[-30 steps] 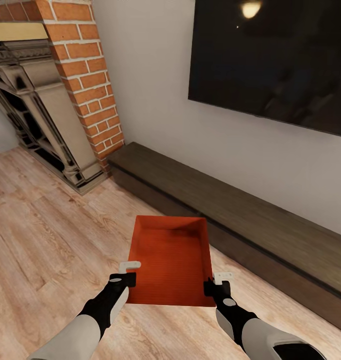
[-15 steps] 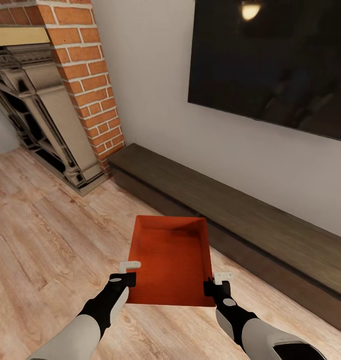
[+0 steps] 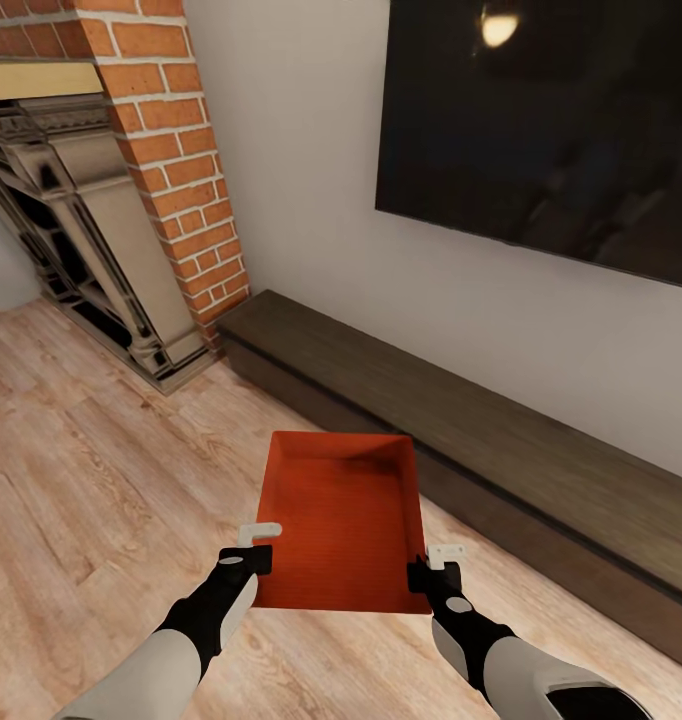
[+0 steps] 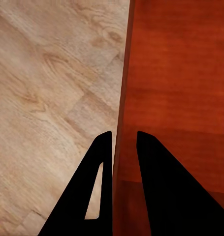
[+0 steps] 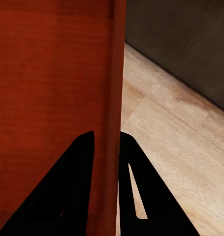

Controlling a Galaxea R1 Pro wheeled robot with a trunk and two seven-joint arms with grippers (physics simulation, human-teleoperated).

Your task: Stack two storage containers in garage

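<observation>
Nearest the robot, the left gripper (image 3: pixel 249 548) and the right gripper (image 3: pixel 433 566) are each pinched shut on a thin side wall of one orange-red storage container (image 3: pixel 343 515), held level between them above the light wood floor (image 3: pixel 91 480); each wrist view shows a wall caught between two dark fingers. Beyond it stand the long dark cabinet (image 3: pixel 501 450), the brick fireplace (image 3: pixel 171 150) and the black TV (image 3: pixel 551 120), so this is the living room and the carry appears to be just beginning. The next move likely calls for turning the base towards the garage while both grips stay even

Light grey forearms taper into black wrists ending in black jaws with small white tips
</observation>
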